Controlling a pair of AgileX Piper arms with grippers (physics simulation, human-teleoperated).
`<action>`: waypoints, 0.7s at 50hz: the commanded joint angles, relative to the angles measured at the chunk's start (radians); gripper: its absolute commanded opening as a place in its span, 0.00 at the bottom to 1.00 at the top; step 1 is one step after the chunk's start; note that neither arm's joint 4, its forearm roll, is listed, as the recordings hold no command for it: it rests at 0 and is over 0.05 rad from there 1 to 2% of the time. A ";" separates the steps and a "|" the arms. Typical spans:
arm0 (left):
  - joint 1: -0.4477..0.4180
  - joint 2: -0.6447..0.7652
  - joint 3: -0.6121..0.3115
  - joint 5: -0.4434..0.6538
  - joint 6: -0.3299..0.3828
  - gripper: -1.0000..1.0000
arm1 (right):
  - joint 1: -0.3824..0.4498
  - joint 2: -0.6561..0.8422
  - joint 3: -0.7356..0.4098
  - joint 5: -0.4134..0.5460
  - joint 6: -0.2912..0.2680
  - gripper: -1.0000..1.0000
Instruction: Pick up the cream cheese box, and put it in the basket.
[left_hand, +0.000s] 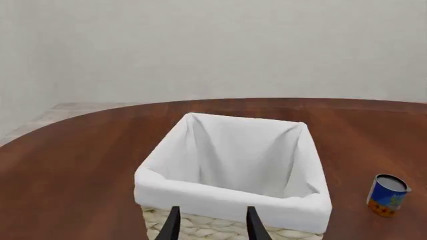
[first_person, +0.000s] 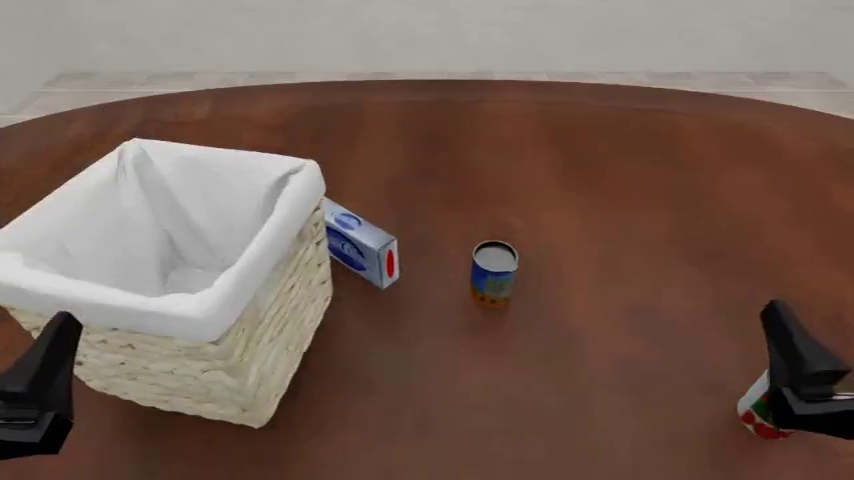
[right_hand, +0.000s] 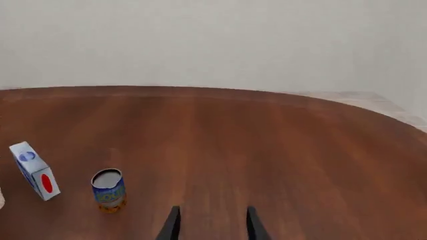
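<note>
Left wrist view: the left gripper (left_hand: 211, 226) is hanging open and empty before the pale woven wicker basket with white cloth liner (left_hand: 233, 200).

Front view: the small white-grey cream cheese box (first_person: 360, 243) is standing on edge (red oval end facing the camera), just beside the basket's right wall, its long axis running away leftward.

Right wrist view: the right gripper (right_hand: 211, 225) is spreading open, empty, over the brown wooden table (right_hand: 280, 150).

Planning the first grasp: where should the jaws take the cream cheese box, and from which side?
Probably from above, jaws closing across its thin width. The box stands on a narrow edge, blue-logo broad faces vertical, red-oval end toward the arms. The basket sits close on its left, so a sideways approach looks cramped there. The can stands apart on the right. The right gripper has the freer path.
</note>
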 joint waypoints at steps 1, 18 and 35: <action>0.001 -0.006 -0.004 0.011 -0.001 1.00 | 0.065 -0.119 0.002 0.071 -0.114 1.00; 0.001 -0.006 -0.006 0.012 -0.001 1.00 | 0.064 -0.074 -0.056 0.062 -0.102 1.00; 0.001 -0.005 -0.005 0.011 -0.001 1.00 | 0.213 0.265 -0.148 -0.170 -0.171 1.00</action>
